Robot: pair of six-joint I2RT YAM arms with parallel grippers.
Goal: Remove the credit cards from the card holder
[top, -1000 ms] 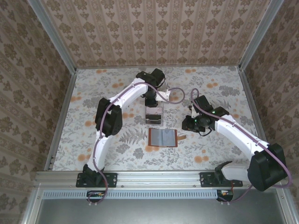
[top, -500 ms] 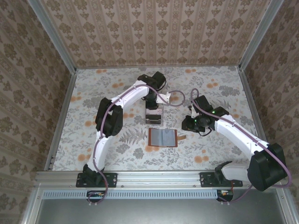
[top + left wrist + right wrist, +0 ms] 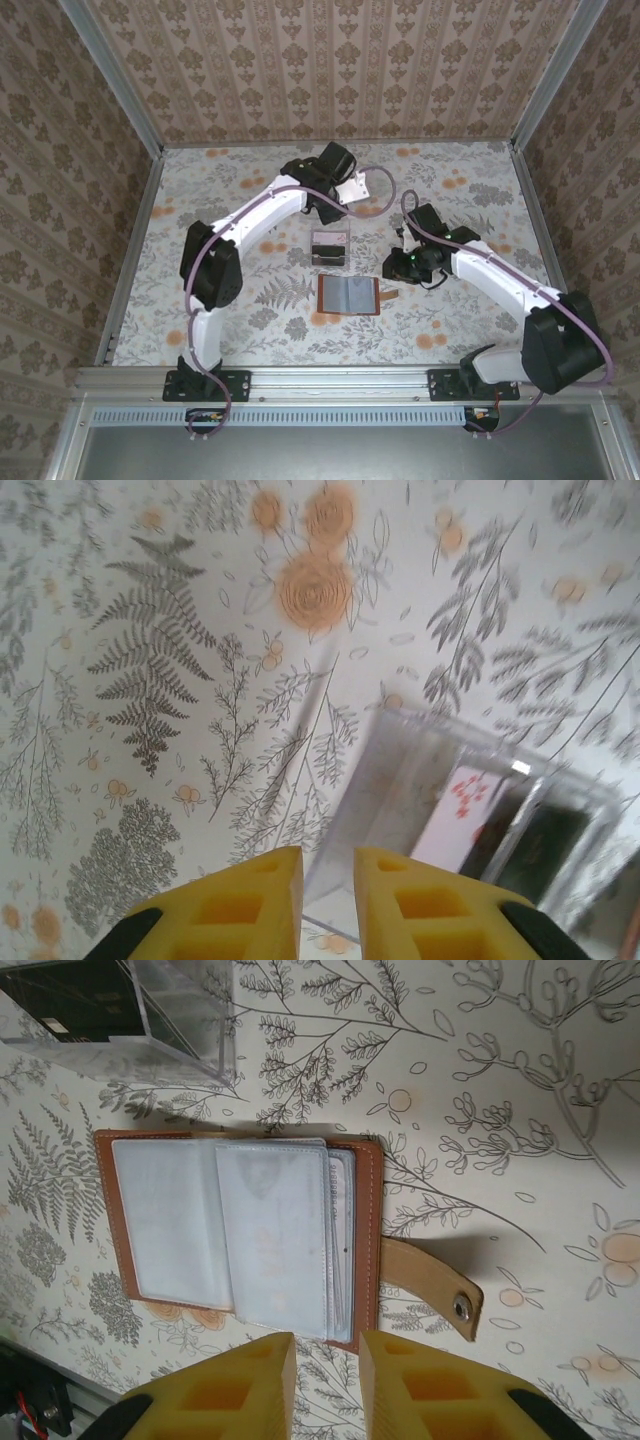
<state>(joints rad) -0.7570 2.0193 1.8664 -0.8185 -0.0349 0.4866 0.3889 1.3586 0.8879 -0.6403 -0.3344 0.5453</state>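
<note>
The card holder lies open and flat on the floral table, grey clear pockets up, its strap tab pointing right. I cannot tell whether cards sit in the pockets. A dark credit card and a white card with red marks lie in the clear tray. My left gripper hovers just beyond the tray, jaws nearly together with nothing between. My right gripper hangs right of the wallet near its strap edge, jaws nearly together, holding nothing.
The clear plastic tray stands just beyond the wallet. Patterned walls and metal frame rails enclose the table on three sides. Open tabletop lies to the left and far right.
The left arm has swung its elbow outward to the left and drawn its gripper back from above the tray. The right gripper has edged slightly left toward the wallet.
</note>
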